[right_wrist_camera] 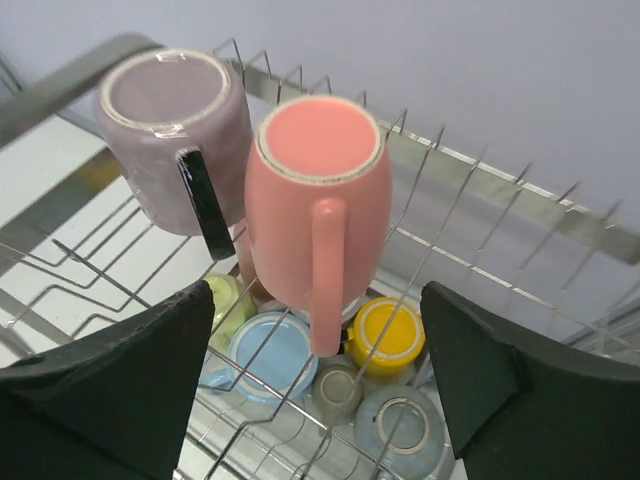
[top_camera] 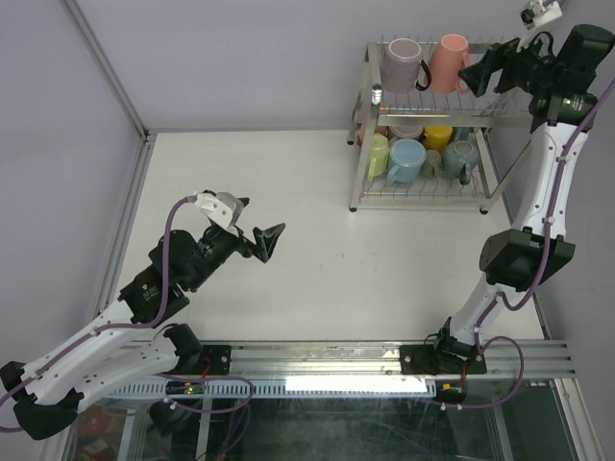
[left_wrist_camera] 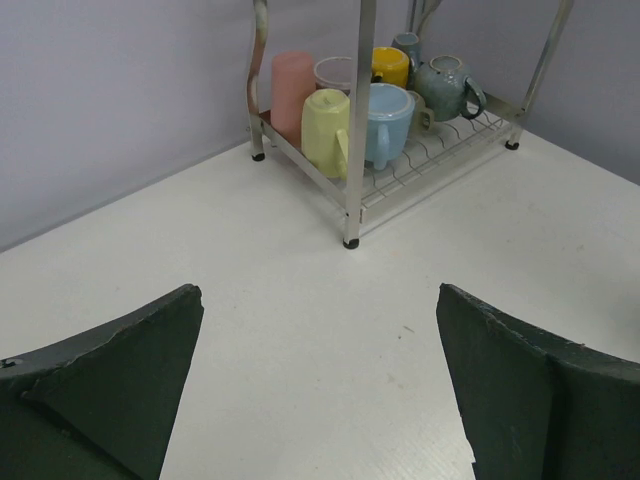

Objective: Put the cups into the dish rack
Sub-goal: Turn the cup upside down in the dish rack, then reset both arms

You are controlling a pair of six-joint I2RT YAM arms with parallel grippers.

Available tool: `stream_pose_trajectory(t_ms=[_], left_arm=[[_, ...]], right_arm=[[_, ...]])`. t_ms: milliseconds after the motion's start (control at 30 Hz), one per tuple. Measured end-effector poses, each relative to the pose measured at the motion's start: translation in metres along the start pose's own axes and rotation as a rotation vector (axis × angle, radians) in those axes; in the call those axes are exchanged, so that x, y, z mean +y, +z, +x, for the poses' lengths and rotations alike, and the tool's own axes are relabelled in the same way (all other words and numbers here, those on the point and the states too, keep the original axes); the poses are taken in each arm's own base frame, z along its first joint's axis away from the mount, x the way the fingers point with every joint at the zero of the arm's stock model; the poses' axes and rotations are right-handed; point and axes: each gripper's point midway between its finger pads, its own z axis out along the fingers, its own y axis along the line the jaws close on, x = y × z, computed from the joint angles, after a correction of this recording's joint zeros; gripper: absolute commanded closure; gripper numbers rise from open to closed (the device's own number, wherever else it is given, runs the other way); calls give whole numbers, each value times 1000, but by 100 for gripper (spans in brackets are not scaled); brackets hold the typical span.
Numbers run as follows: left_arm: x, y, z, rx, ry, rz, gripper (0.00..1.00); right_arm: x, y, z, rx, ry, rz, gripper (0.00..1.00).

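White table point(top_camera: 288, 288), pale grey walls point(top_camera: 240, 58), metal rail point(top_camera: 327, 357) along its near edge

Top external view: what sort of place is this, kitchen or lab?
Probably a lab test cell, not a kitchen: bare white table walled by plain grey panels, two robot arms bolted to a rail at its near edge, and a chrome dish rack of cups.

Around me stood plain pale lilac-grey walls point(top_camera: 240, 58), meeting my flat white matte surface point(top_camera: 317, 279); a slim silver metal post point(top_camera: 104, 65) rose at the far-left corner.
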Motion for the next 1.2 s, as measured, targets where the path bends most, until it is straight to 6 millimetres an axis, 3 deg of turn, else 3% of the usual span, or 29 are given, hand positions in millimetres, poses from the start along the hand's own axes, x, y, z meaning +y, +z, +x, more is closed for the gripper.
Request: stream_pose_trajectory(t_ms=[167, 300, 433, 567, 667, 900, 1000, 1200], left_arm=[[1, 3, -8, -30, -38, 1, 1], [21, 14, -20, -40, -102, -35, 1], [63, 27, -41, -68, -207, -94, 1], [85, 36, -63, -91, -304, -91, 1], [90, 41, -83, -117, -350, -65, 1], [87, 40, -141, -217, -357, -6, 1], [83, 37, -161, -247, -339, 21, 1], [76, 21, -186, -275, -288, 30, 1]], right_arm=[[17, -39, -54, -112, -74, 16, 7], [66, -76, -90, -204, -132, -52, 1], [123, -111, -102, -251, -149, -159, 1], [161, -131, -91, -248, -108, -246, 1], [171, -133, -73, -220, -17, -270, 1], [174, -121, -14, -108, 218, -319, 1], [172, -122, -5, -88, 265, -321, 1], [165, -126, -7, -82, 318, -258, 1]])
